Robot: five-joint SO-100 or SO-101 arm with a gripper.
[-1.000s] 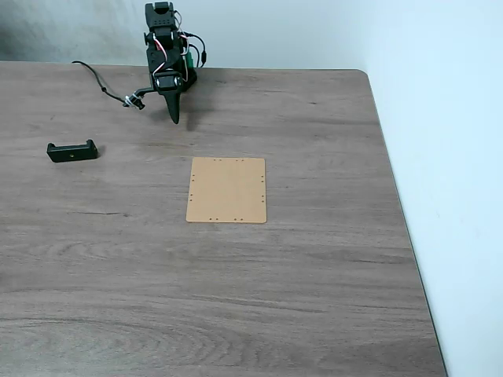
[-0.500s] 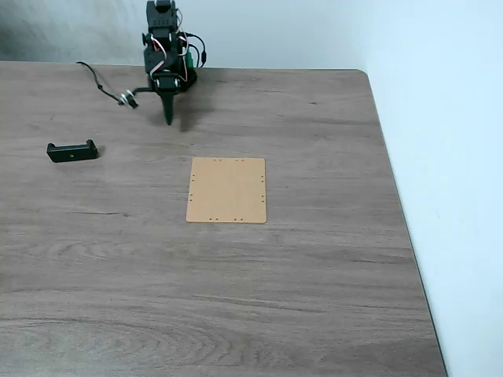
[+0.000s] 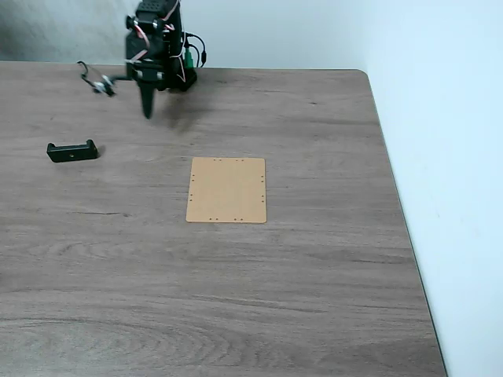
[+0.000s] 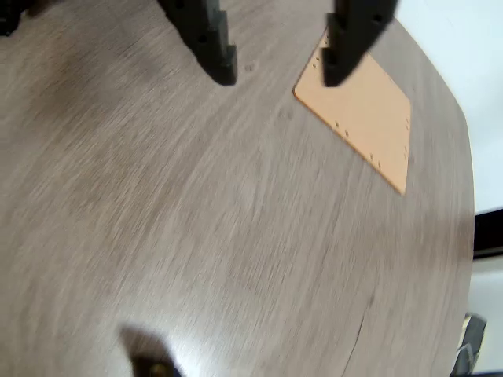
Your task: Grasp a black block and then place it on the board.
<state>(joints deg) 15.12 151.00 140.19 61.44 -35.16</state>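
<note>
Up at the far edge of the wood-grain table (image 3: 314, 275) in the fixed view, the black arm (image 3: 157, 43) sits hunched over its base, red and white wires looping off it, and the gripper (image 3: 147, 112) points down at a slant with its tip above the tabletop, touching nothing. Switch to the wrist view and there's the answer on the tool: the gripper (image 4: 279, 76) is slightly open, two dark toothed fingers (image 4: 212, 39) coming in from the top edge with bare table showing between them, nothing held. The black block (image 3: 72, 151) lies flat on the table, well apart from the gripper, down and to the left of it in the fixed view, its raised ends up and a tiny light dot on its near side. The board (image 3: 226, 190) rests flat near the middle of the table, a tan rectangle with rounded corners and small holes along its edges, well to the right of the block and nothing on it. In the wrist view the board (image 4: 365, 118) shows beyond the right-hand finger, tilted across the frame, and that finger overlaps its near corner in the picture. The wrist picture is blurred, so the wood grain smears.
</note>
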